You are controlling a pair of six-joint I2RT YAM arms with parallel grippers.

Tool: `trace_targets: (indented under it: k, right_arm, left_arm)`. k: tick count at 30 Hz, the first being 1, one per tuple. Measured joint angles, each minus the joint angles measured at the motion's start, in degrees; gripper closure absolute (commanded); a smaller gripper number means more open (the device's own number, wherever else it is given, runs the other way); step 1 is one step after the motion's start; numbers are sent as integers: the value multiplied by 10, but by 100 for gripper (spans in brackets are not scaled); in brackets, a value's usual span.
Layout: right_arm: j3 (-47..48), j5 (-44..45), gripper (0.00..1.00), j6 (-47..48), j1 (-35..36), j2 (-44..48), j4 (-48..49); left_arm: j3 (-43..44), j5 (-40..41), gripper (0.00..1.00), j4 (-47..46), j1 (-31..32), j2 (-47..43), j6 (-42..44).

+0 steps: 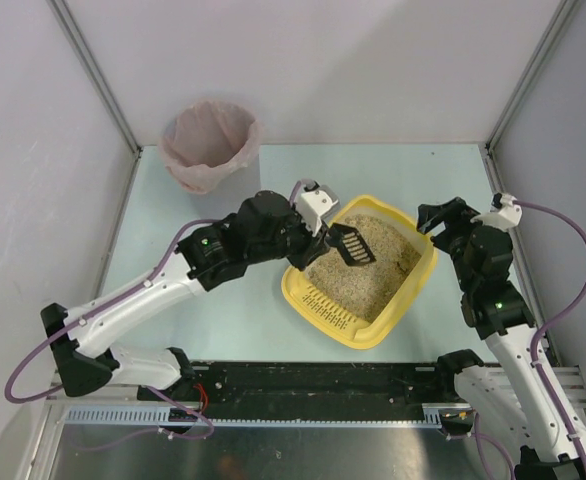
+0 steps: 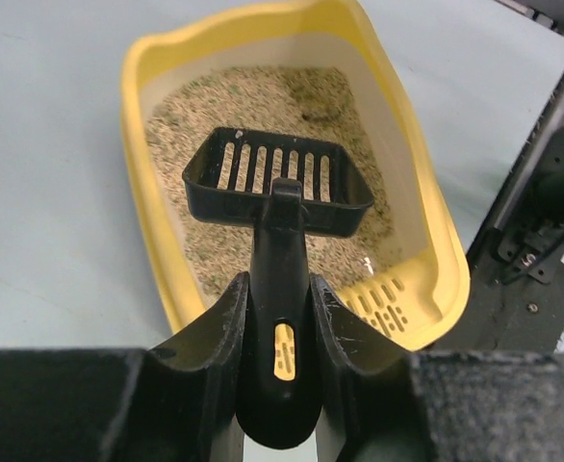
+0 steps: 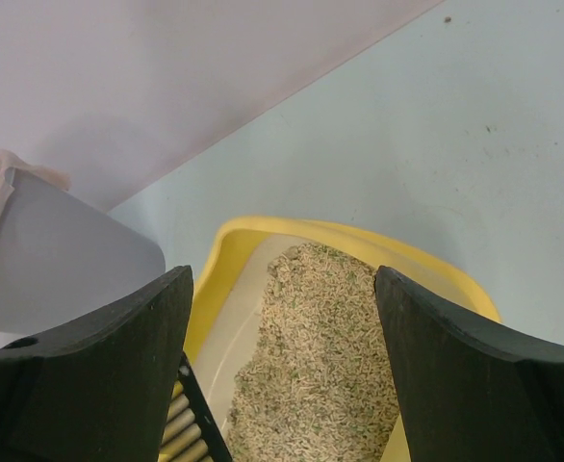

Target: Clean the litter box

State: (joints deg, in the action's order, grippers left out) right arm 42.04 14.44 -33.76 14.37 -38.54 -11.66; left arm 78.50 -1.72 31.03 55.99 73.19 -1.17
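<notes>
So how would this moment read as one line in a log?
left gripper: shut on scoop | scoop: over litter box | right gripper: open at box corner | bin: far-left

Robotics lab test cell, dressed with a few household props.

Two white-and-black robot arms (image 1: 143, 295) are bolted to a black base rail (image 1: 313, 378) at the near edge of a pale blue-green table (image 1: 233, 320). Plain white panels (image 1: 323, 60) framed by aluminium posts (image 1: 94, 75) close off the left, far and right sides. Purple cables (image 1: 579, 240) loop loose from the arms, and a slotted cable duct (image 1: 123, 413) runs along the near left. The yellow litter box (image 1: 401, 308) and the pink-lined bin (image 1: 209, 145) at the far left sit on bare lab furniture.
</notes>
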Motion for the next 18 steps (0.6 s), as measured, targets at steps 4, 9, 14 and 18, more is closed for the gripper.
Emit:
trace_targets:
  k: [4,9,14,18]
  right_arm:
    - [0,9,19,-10,0,4,0]
    - [0,18,20,-17,0,13,-5]
    - [0,18,20,-25,0,16,-5]
    - [0,17,20,-29,0,12,-5]
  left_arm:
    - [-25,-17,100,0,17,0,-19]
    - [-65,-43,100,-1,29,-1,-21]
    - [-95,-67,100,2,37,1,-30]
    - [-95,-75,100,1,45,17,-32]
